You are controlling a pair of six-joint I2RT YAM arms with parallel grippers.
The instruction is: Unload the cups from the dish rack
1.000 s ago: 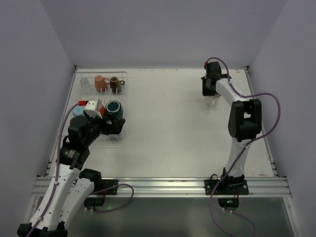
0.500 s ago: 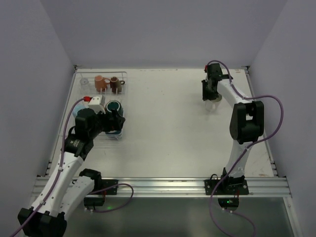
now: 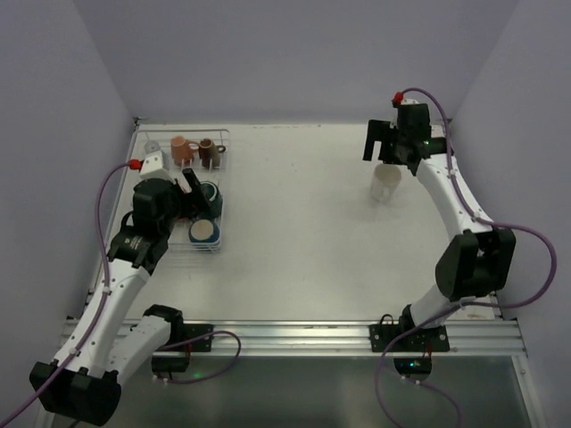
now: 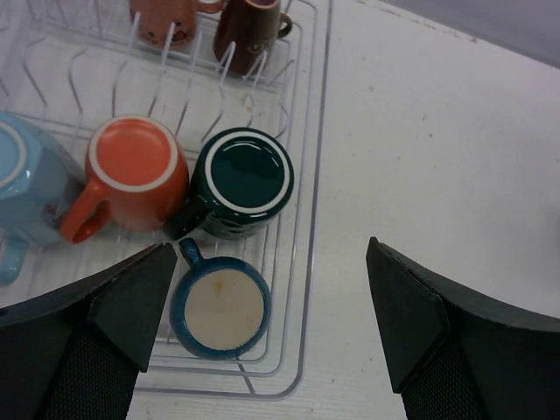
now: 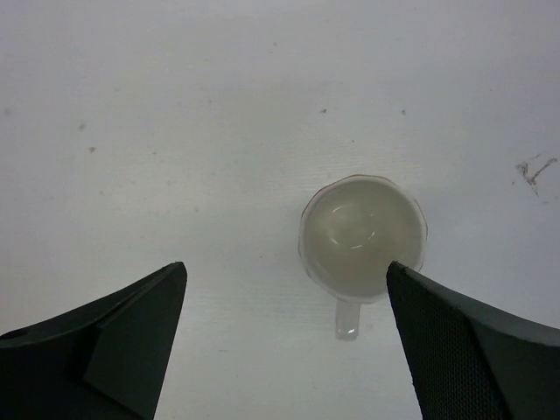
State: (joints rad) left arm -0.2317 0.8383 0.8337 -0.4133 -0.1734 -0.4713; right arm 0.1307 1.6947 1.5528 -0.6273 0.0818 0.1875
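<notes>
Both hands open: my right gripper point(image 5: 284, 267) over a white cup point(image 5: 363, 238), my left gripper point(image 4: 271, 245) over the dish rack point(image 4: 311, 201).

From the right wrist I see the fingers spread wide, holding nothing, and the white cup standing mouth-up on the far right part of the table, partly hidden by the right finger. My left fingers are also wide and hold nothing, hanging above the near right part of the rack at the far left. In the rack I count the navy cup point(image 4: 220, 306) nearest, the dark green cup point(image 4: 245, 175) and orange cup point(image 4: 136, 166) side by side, light blue point(image 4: 26, 188) to their left, and salmon pink point(image 4: 162, 17), dark brown point(image 4: 249, 26) and the clear glass point(image 3: 153, 149) along the far row.
</notes>
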